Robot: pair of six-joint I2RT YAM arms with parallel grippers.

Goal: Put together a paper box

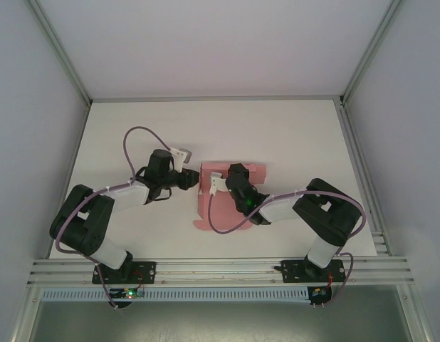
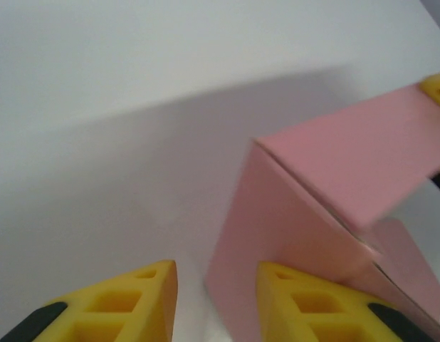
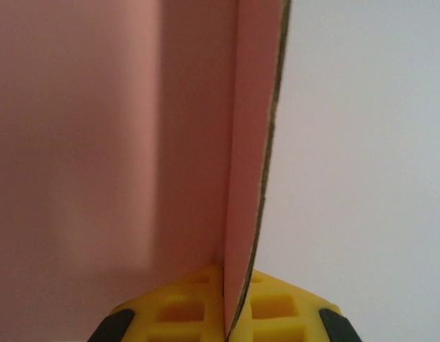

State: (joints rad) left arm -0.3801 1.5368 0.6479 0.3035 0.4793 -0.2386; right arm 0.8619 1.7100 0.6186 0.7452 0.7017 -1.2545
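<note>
The pink paper box (image 1: 218,210) lies partly folded at the table's middle, with one wall raised along its far side. My right gripper (image 1: 226,177) is shut on the thin edge of an upright pink wall (image 3: 252,142), the card pinched between both yellow fingers (image 3: 277,306). My left gripper (image 1: 195,179) is at the box's left corner, open. In the left wrist view the corner of the pink box (image 2: 277,214) rests against the right finger (image 2: 320,303). The left finger (image 2: 127,299) stands apart from the card, with white table between them.
The white table (image 1: 291,135) stretches out behind and to both sides of the box. Grey enclosure walls and metal frame posts (image 1: 63,64) border it. An aluminium rail (image 1: 220,269) carrying the arm bases runs along the near edge.
</note>
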